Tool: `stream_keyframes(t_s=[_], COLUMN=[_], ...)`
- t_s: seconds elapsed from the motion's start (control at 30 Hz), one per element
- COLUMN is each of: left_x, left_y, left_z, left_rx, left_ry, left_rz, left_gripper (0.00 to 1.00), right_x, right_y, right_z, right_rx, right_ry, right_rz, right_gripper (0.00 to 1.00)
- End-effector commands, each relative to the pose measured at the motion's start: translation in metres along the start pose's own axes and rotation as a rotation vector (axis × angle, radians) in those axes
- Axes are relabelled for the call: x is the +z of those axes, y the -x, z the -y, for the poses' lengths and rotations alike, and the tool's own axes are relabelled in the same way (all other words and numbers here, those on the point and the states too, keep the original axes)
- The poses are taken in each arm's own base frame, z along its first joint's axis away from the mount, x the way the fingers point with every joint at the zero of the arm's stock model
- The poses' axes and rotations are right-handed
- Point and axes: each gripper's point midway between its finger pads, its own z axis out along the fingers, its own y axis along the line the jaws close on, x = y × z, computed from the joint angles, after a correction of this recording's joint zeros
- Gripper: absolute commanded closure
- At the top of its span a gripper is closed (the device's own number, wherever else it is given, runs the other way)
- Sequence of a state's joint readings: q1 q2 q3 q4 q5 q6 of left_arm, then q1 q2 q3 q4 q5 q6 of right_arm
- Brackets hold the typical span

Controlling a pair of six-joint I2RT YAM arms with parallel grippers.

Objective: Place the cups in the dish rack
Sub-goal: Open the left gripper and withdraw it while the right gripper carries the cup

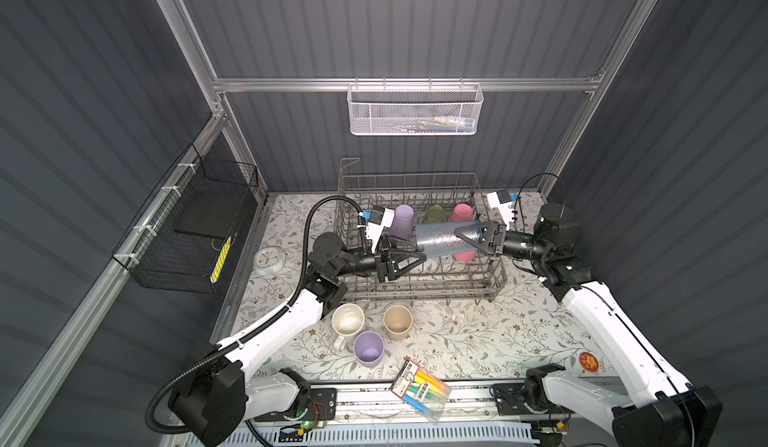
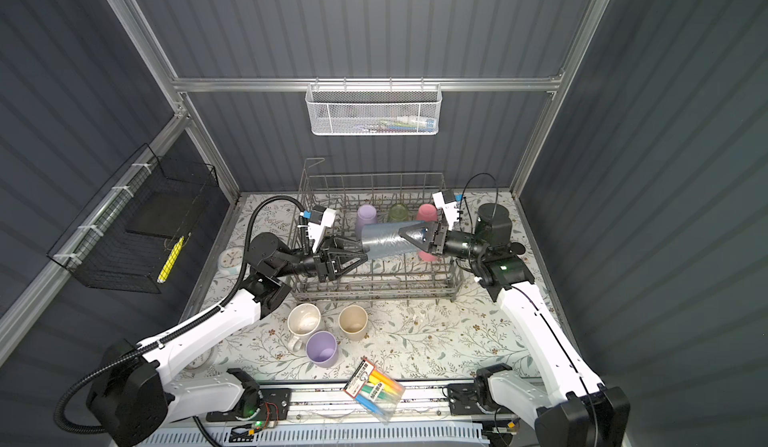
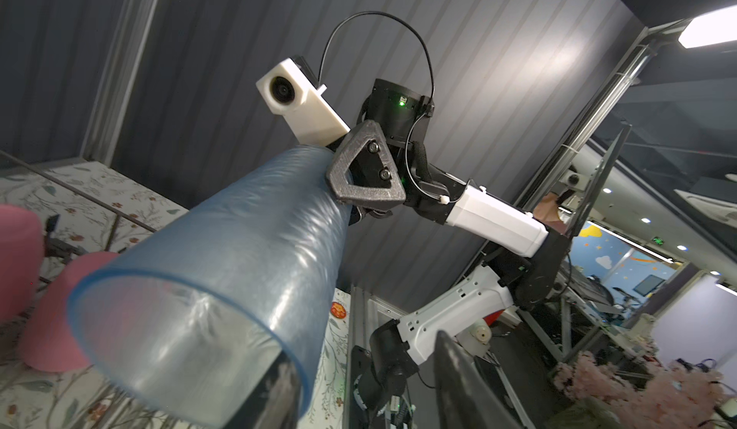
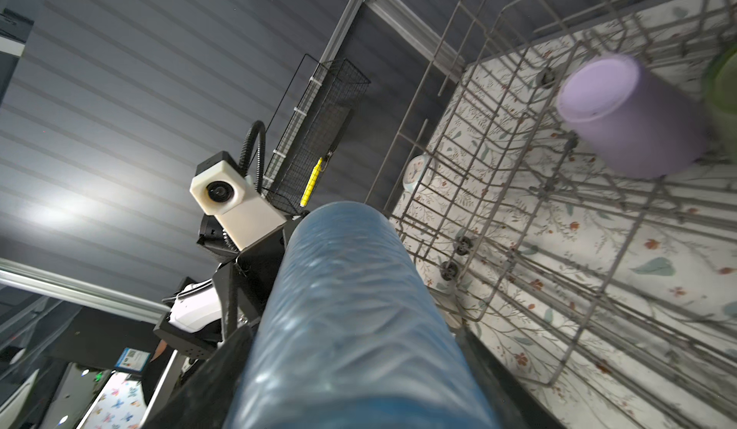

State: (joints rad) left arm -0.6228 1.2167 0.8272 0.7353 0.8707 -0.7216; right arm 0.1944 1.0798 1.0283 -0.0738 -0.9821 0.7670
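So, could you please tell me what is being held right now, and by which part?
The right gripper holds the translucent blue cup by its base end; the left gripper stands open at its rim.

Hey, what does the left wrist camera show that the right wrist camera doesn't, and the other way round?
Only the left wrist view shows the open mouth of the blue cup, two pink cups and the right wrist camera. Only the right wrist view shows the base-up lilac cup in the dish rack, the black wire basket and the left wrist camera. Both show the blue cup lying sideways, its base end in the jaws of the right gripper.
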Motion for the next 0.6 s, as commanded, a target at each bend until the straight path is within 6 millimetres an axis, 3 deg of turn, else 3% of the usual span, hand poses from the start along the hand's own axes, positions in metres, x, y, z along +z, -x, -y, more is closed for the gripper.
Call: stream_keyframes(t_s=[0.0, 0.17, 0.3, 0.37, 0.57], left_x=[-0.009, -0.021, -0.03, -0.033, -0.038], left_y=[0.003, 0.003, 0.001, 0.001, -0.004], left_z=[-0.001, -0.012, -0.015, -0.014, -0.015], left_rx=[0.062, 0.079, 0.091, 0.097, 0.108], left_ry=[0.073, 0.203, 0.28, 0.295, 0.326], left_rz=[0.02, 0.035, 0.029, 0.028, 0.001], left_gripper=[0.38, 0.28, 0.23, 0.22, 0.2], right_x=[-0.019, -0.033, -0.042, -0.041, -0.031], right_y=[0.018, 0.03, 0.039, 0.043, 0.052], right_z=[-0.003, 0.008, 0.031, 0.053, 0.09], right_rx=[-0.076, -0.126, -0.141, -0.137, -0.201], right_ry=[-0.081, -0.222, -0.404, -0.493, -0.705], right_rz=[0.072, 0.098, 0.09, 0.068, -0.015], right_gripper=[0.8, 0.79, 0.79, 0.79, 0.8])
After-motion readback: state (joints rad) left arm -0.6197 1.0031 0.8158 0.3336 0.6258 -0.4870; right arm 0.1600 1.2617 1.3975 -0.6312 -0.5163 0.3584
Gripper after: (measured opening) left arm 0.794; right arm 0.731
